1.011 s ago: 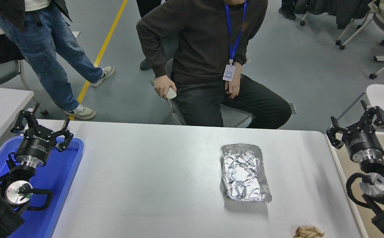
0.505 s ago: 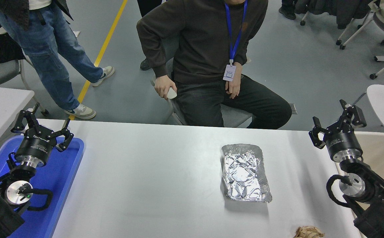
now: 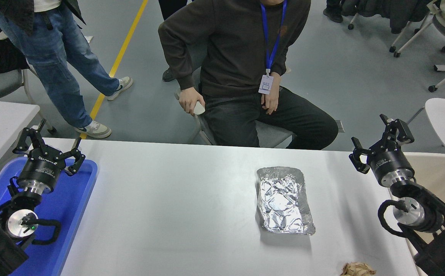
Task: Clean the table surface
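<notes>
Grey-floored lab, white desk, debris not yet cleared.
Near edge of desk surface (image 3: pixel 192 214), toward the right corner: crumpled brownish paper scrap (image 3: pixel 357 269), partly cut off by the frame. Further in, right of centre: crinkled foil tray (image 3: pixel 285 200), standing up off the desk. Left edge: blue tray (image 3: pixel 73 214) with left end effector (image 3: pixel 48 151) parked above it, fingers spread, empty. Right edge: right end effector (image 3: pixel 379 143) over the far right corner, fingers spread, empty, well apart from the foil; beige bin (image 3: pixel 442 176) just beyond it. Person seated past the far edge. Risks, as judgement: foil is thin, so fingers may skid over it or tear it instead of gripping; a wide sweep could push the scrap off the near edge.
</notes>
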